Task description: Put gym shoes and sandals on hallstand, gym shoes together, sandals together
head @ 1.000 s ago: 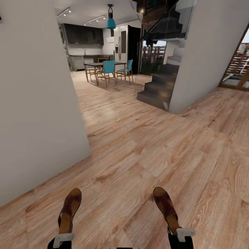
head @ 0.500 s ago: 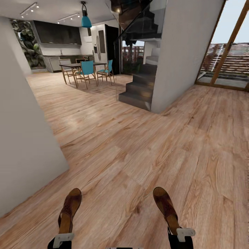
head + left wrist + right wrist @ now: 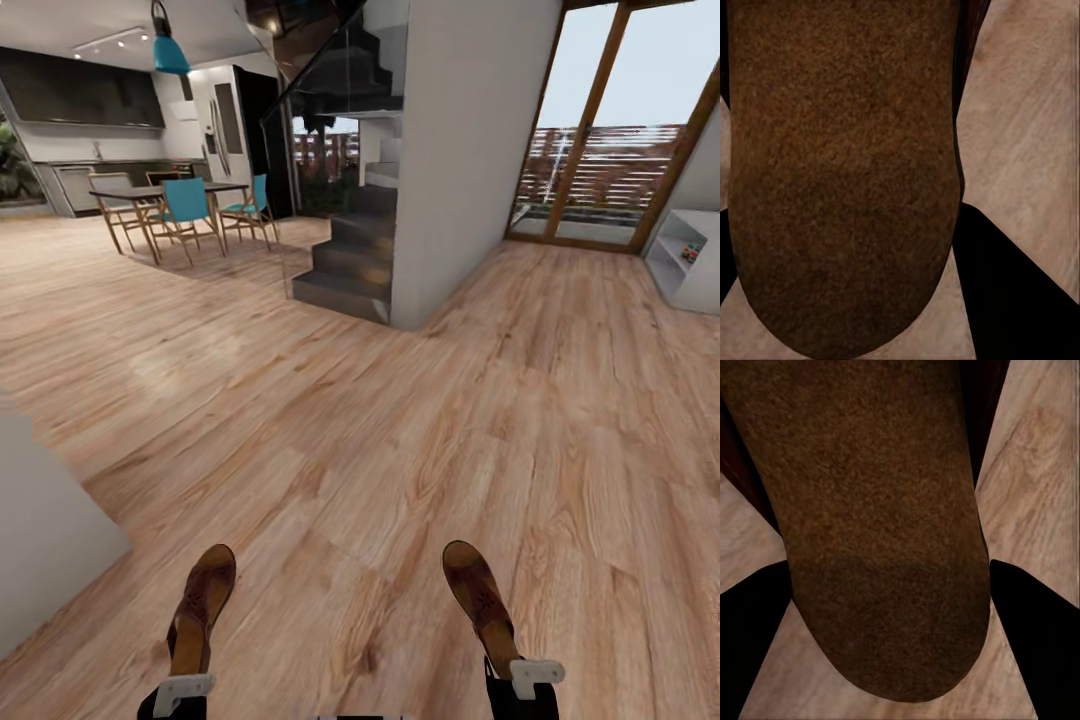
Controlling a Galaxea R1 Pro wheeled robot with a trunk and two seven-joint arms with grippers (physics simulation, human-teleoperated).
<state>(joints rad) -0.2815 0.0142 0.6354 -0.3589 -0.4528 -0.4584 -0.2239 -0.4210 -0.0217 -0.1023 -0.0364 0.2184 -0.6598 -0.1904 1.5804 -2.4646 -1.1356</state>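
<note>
Brown leather sandals are riding toe-forward above the corridor floor, one clamped at its heel in each closed gripper, presumably for carrying toward the hallstand standing far right.

Open floor ahead; wall corner left, staircase beyond.

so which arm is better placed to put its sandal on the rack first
Right, probably. The pale shelf unit stands far off at the robot's right, so the right gripper and its sandal sit nearer than the left gripper's sandal.
</note>
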